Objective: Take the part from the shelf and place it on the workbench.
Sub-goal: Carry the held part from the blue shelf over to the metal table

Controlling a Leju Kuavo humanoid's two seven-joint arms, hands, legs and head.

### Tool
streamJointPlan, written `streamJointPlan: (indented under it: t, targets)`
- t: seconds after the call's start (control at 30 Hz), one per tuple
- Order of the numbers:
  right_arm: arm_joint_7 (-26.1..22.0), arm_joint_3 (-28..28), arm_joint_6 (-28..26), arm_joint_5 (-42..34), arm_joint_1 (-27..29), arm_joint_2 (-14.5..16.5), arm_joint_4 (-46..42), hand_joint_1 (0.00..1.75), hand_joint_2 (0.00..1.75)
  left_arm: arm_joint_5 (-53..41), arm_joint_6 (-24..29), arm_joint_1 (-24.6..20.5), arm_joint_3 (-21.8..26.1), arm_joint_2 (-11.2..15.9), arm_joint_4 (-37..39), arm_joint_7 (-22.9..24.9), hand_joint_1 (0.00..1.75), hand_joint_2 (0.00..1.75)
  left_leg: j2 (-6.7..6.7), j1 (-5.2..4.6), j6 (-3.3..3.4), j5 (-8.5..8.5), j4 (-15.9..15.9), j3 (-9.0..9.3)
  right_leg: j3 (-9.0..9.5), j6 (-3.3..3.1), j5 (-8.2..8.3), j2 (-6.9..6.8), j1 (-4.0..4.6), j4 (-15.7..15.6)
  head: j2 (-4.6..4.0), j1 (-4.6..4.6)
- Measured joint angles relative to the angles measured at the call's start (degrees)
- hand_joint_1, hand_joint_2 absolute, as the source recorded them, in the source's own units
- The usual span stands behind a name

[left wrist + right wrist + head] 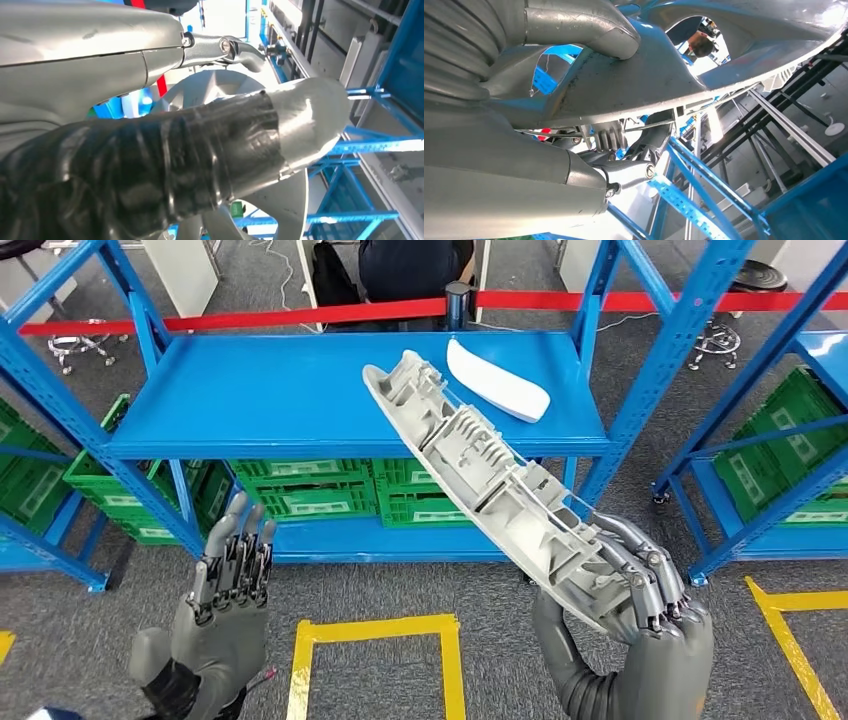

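Gripped at its near end by the right hand [640, 610], the long grey part [490, 480] is held slanted in front of the blue shelf [300, 400], off its surface. Nothing is held by the left hand [225, 590], its fingers extended. A white piece [497, 380] is left on the shelf.

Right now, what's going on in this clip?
The robot's right hand grips one end of a long grey ribbed part, held up at a slant in front of the blue shelf. A smaller white part lies on the shelf's top level. The left hand holds nothing, its fingers pointing up. Green crates sit on the lower level. A person sits behind the red barrier. No workbench is visible, so placing is not yet done.
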Motion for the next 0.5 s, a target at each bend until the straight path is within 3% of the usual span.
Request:
streamJointPlan:
  t: [0.07,0.1,0.13,0.2,0.27,0.3,0.33,0.5]
  targets:
    - [0.0,0.0,0.0,-0.4,-0.1,-0.1,0.0,1.75,1.75,0.0,0.0,-0.1,0.0,0.0,0.0,0.2,0.00,0.00,-0.06,0.25,-0.46,-4.63,7.5,-1.92,-1.47,-0.24,1.13,0.00,0.00,0.1,0.00,-0.68]
    - [-0.1,0.0,0.0,-0.5,-0.1,-0.1,0.0,1.75,1.75,-0.1,0.0,-0.1,0.0,0.0,0.0,0.3,0.00,0.00,-0.06,0.34,-0.59,-5.20,10.1,-2.17,-2.31,-0.20,1.71,0.01,-0.01,0.1,0.00,-0.94]
    - [-0.1,0.0,0.0,-0.7,-0.1,-0.2,0.0,1.75,1.75,-0.1,0.0,-0.1,0.0,0.0,0.0,0.3,0.00,0.00,-0.06,0.41,-0.62,-4.38,10.7,-1.45,-3.11,-0.10,2.25,0.02,-0.02,0.2,0.00,-1.16]
    - [-0.2,0.0,0.0,-0.8,-0.1,-0.3,0.0,1.75,1.75,-0.1,0.0,-0.1,0.0,0.0,0.0,0.4,0.00,0.00,-0.09,0.52,-0.44,-1.36,6.2,2.96,-4.52,0.26,3.18,0.13,-0.08,0.6,0.00,-1.62]
    - [-0.2,0.0,0.0,-0.9,-0.1,-0.4,0.0,1.75,1.75,-0.2,0.0,-0.3,0.0,0.0,-0.1,0.4,0.00,0.00,-0.28,0.47,-0.06,-1.15,-2.0,9.16,-5.50,0.83,3.88,0.24,0.03,1.0,0.00,-2.06]
    - [-0.3,0.0,0.0,-0.9,-0.1,-0.4,0.0,1.75,1.75,-0.2,0.0,-0.5,0.0,0.0,-0.2,0.4,0.00,0.00,-0.41,0.40,0.15,-1.81,-4.8,11.10,-5.78,1.15,4.25,0.25,0.08,1.2,0.00,-2.17]
    - [-0.3,0.0,0.0,-0.9,-0.1,-0.4,0.0,1.75,1.75,-0.2,0.0,-0.6,0.0,0.0,-0.3,0.4,0.00,0.00,-0.51,0.34,0.31,-2.49,-6.4,12.10,-6.00,1.39,4.55,0.25,0.14,1.3,0.00,-2.22]
    - [-0.3,0.0,0.0,-0.9,-0.2,-0.4,0.0,1.75,1.75,-0.2,0.0,-0.7,0.0,0.0,-0.3,0.4,0.00,0.00,-0.57,0.27,0.45,-2.66,-6.9,12.02,-6.12,1.63,4.92,0.24,0.11,1.3,0.00,-2.13]
